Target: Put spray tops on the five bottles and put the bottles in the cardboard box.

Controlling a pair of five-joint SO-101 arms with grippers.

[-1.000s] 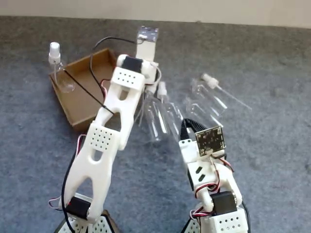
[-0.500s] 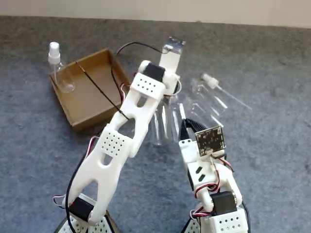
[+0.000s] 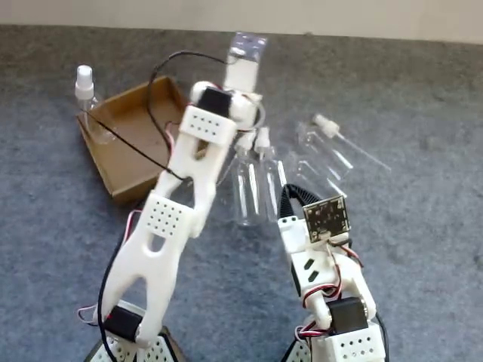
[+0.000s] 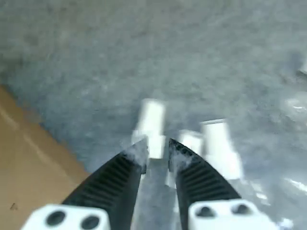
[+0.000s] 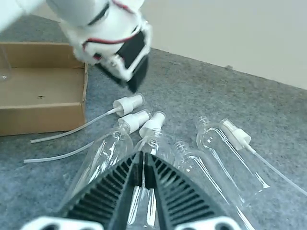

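Two clear bottles with white spray tops [image 3: 243, 185] [image 3: 269, 179] at their necks lie side by side on the grey carpet. My left gripper [image 4: 157, 151] hovers just above their tops, fingers a narrow gap apart and holding nothing. In the right wrist view, the left gripper [image 5: 135, 79] hangs over a loose spray top [image 5: 128, 102] with a long tube. My right gripper [image 5: 144, 167] is shut and empty, raised in front of the bottles [image 5: 103, 153]. Two uncapped bottles [image 3: 317, 154] lie to the right, a spray top [image 3: 326, 124] resting on one. Another capped bottle [image 3: 85, 94] stands at the cardboard box [image 3: 128, 162].
The open box [image 5: 38, 91] sits left of the bottles, with the left arm [image 3: 200, 151] and its black cable passing over its near corner. Thin tubes [image 5: 57, 155] trail across the carpet between box and bottles. The right arm [image 3: 324, 256] stands at the front.
The left arm swung right over the bottles, then came partway back toward the box. The two bottles now lie straighter, side by side. The right arm has not moved.
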